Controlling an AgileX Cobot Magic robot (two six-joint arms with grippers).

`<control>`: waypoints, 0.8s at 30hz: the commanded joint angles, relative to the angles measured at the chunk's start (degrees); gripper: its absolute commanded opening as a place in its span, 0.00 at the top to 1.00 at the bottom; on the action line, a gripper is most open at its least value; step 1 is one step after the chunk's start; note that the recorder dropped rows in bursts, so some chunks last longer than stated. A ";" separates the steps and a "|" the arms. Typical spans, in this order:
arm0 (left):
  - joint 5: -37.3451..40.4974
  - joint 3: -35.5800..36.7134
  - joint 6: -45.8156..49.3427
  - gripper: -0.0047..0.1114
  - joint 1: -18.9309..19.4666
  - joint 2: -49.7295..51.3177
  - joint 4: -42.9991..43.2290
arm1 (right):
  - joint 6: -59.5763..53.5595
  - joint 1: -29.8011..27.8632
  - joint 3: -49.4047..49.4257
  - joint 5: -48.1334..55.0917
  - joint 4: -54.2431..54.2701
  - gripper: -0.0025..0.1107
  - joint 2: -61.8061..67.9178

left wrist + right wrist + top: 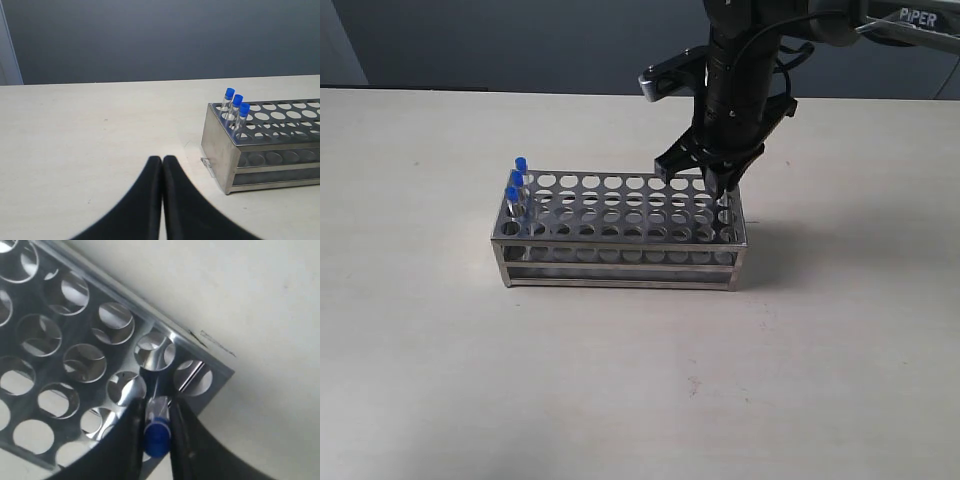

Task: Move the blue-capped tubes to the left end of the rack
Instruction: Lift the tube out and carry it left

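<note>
Spanning the pale bench (440, 380), the rack (620, 262) holds three blue-capped tubes (517, 180) at the end far from the right hand (722, 188), which is clenched on the fourth tube (157, 415) between its fingers, just below the cap. The left hand (162, 160) is clenched, empty, short of the rack. The tubes are likely light, slick and breakable: grip gently beneath the cap and lift straight. The fourth tube's lower length is hidden under the plate.

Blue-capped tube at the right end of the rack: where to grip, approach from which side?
Grip the blue-capped tube at its cap and the neck just under it, straight down from above. It stands upright in the rack, so only that top clears the plate. The right end effector flanks it there.
</note>
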 commanded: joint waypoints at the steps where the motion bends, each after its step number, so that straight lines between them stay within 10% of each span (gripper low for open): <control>1: -0.40 -0.30 -0.04 0.95 -0.62 0.20 0.06 | -0.20 -0.37 0.06 0.65 -0.27 0.98 -1.18; 16: -0.40 -0.30 -0.04 0.95 -0.62 0.20 0.06 | -0.20 0.47 0.06 0.65 0.38 0.99 -15.07; 24: -0.40 -0.30 -0.04 0.95 -0.62 0.20 0.06 | -10.69 14.17 -5.44 -1.15 8.44 0.99 -12.74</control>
